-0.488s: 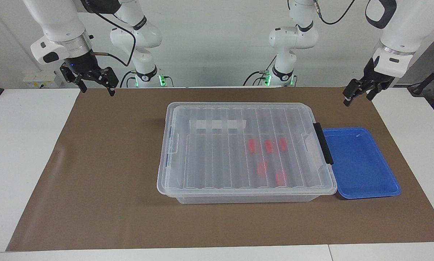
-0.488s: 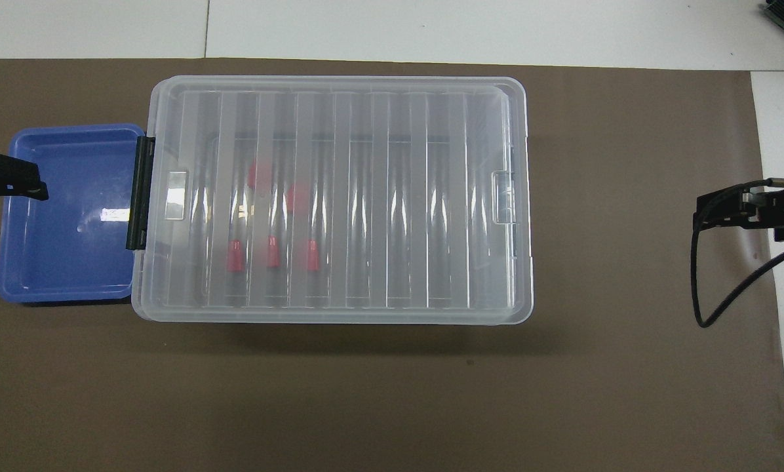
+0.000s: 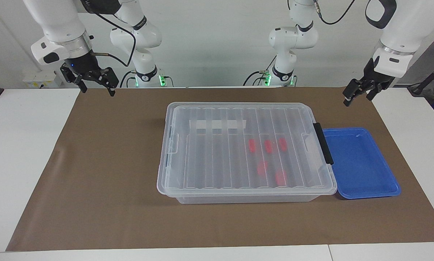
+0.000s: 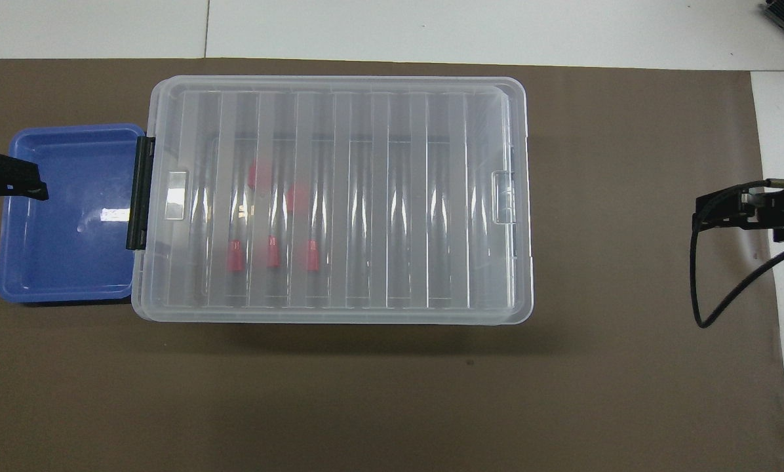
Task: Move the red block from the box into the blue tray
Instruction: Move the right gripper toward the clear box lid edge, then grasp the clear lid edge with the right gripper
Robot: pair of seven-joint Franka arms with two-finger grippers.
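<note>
Box point(image 3: 246, 152) sits mid-frame in the facing view, on the brown mat point(image 3: 104, 181) covering the tabletop point(image 3: 24, 152). Clear ribbed lid point(image 4: 339, 196) is on, black latch point(image 3: 323, 143) at the short end touching the tray point(image 3: 362, 170).

Five red blocks show through the lid, all inside the box, in the half toward the tray. Three stand in a row point(image 3: 267, 145); the other two point(image 3: 271, 173) lie lower in the facing frame, blurred by the lid ribs. Overhead view has the same set: row of three point(image 4: 272, 254) below, two point(image 4: 277, 185) above. Can't tell which one is the task's block; they look identical.

Tray is blue, centre-right of the facing frame, long side flush against the latch end of the box. Nothing visible in it but glare.

Left gripper point(image 3: 358, 93) hangs at upper right of the facing frame, above the mat's corner, up-frame of the tray. In the overhead view its tip point(image 4: 8, 183) overlaps the tray's outer edge at far left. Jaws apart, holding nothing.

Right gripper point(image 3: 93, 80) hangs at upper left of the facing frame over the mat's other corner, well apart from the box; at the right edge point(image 4: 746, 210) overhead, cable looping below it. Jaws apart, holding nothing.
</note>
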